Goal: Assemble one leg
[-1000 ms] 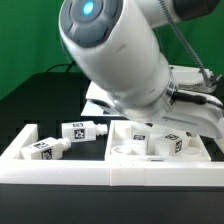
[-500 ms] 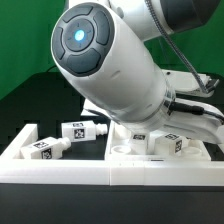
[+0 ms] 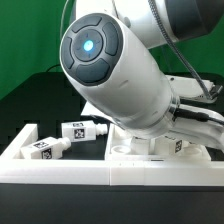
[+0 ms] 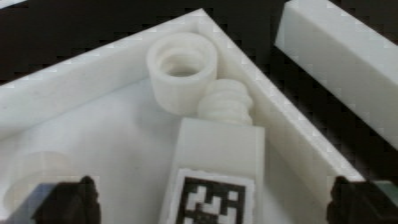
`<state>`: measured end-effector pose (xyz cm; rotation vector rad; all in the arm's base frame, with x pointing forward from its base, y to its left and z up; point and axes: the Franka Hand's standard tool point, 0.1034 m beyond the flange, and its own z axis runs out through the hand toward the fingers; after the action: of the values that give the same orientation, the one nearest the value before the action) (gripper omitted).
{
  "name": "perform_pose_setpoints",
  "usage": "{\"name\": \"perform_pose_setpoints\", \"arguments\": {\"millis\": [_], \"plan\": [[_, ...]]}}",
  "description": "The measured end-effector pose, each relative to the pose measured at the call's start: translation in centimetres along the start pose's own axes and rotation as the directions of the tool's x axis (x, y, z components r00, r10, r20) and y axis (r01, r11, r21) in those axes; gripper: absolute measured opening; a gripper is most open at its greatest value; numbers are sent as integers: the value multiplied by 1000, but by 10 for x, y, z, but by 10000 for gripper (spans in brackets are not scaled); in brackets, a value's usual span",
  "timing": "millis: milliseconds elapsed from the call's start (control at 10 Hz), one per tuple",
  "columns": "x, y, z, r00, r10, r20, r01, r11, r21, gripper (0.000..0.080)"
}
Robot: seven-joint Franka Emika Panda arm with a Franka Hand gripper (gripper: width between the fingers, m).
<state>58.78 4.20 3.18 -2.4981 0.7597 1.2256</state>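
**Tool.** Two-finger gripper (image 4: 210, 200): the jaws stand wide apart. The dark fingertips (image 4: 71, 202) sit one on each side of a part and well clear of its flanks, so nothing is gripped. In the exterior view the gripper is hidden behind the large white robot arm (image 3: 115, 75).

**Task item.** Small white plastic leg (image 4: 222, 160): a blocky body with a black-and-white square tag on its upper face. It lies flat between the spread fingertips. Its short ribbed stub (image 4: 222, 102) points at a round socket and ends just beside it; whether they touch cannot be told.

**Bearing part.** Wide flat white panel (image 4: 98, 110) with a raised rim; the leg rests on its inner face. The short round white socket (image 4: 178, 65) stands near the panel's corner, and a second round boss (image 4: 43, 165) shows near the edge of the frame.

**Other parts.** Two more tagged white pegs lie on their sides at the exterior view's left, near each other: first spare leg (image 3: 80, 129) and second spare leg (image 3: 45, 147). Both are inside a low white border rail (image 3: 60, 168).

**Surroundings.**
- Black table (image 3: 35, 100)
- Green backdrop (image 3: 30, 40)
- White bar (image 4: 338, 45) beyond the panel's rim, apart from it
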Motion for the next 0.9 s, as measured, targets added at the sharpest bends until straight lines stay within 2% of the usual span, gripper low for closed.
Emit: {"name": "perform_pose_setpoints", "arguments": {"millis": [100,300,400,500,600,700,900], "plan": [[0,0,0,1000,-1,0,1,1000,0,640],[0,0,-1,1000,-20,-2,20,1000,1,272],[0,-1,-2,999,-33,-9,33,999,4,272],[1,-1,-2,999,-39,-9,39,999,4,94],[0,-1,-2,999,-44,-9,44,999,4,94],[0,-1,-2,999,-52,-10,52,999,4,21],[-2,-1,-8,998,-66,-18,66,998,8,4]]}}
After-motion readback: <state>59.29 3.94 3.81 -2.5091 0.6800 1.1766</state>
